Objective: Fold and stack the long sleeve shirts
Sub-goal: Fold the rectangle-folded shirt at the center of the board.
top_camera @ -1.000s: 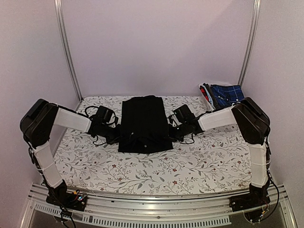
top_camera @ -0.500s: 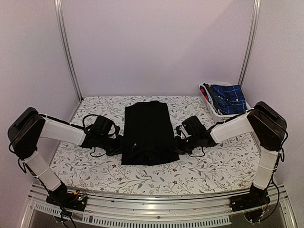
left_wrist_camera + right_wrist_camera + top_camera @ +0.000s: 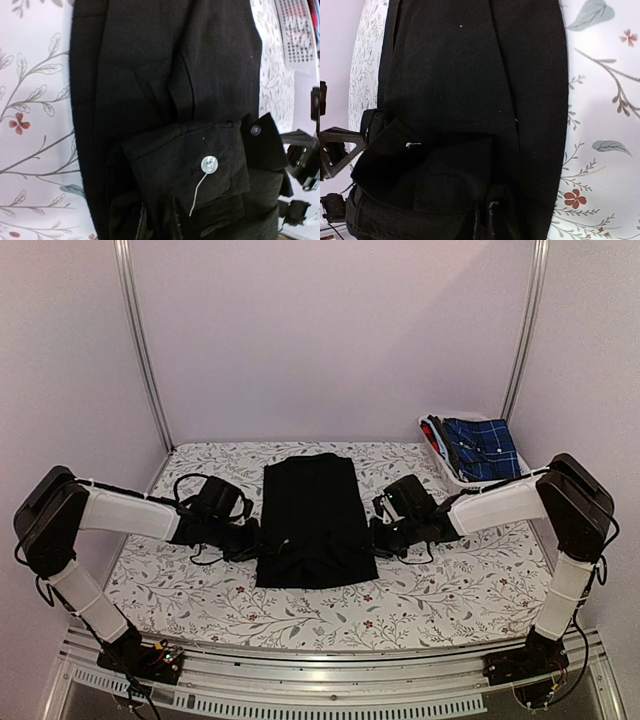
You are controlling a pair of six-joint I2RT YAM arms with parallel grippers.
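Two arms flank one black shirt [image 3: 308,520], which lies in a long narrow folded panel in the middle of the flowered table [image 3: 450,580], its bulkier buttoned end nearest me. My right gripper [image 3: 376,540] has its fingers barely parted, and in the wrist view they seem to pinch the shirt's near right edge. My left gripper [image 3: 250,540] is sunk in dark folds at the near left edge, and its fingers stand slightly open. I judge this cloth soft, light and floppy, so it will sag and unfold if lifted by one point. Best hold: both near corners, through all layers, clear of the pale button [image 3: 209,164] and its loose thread.
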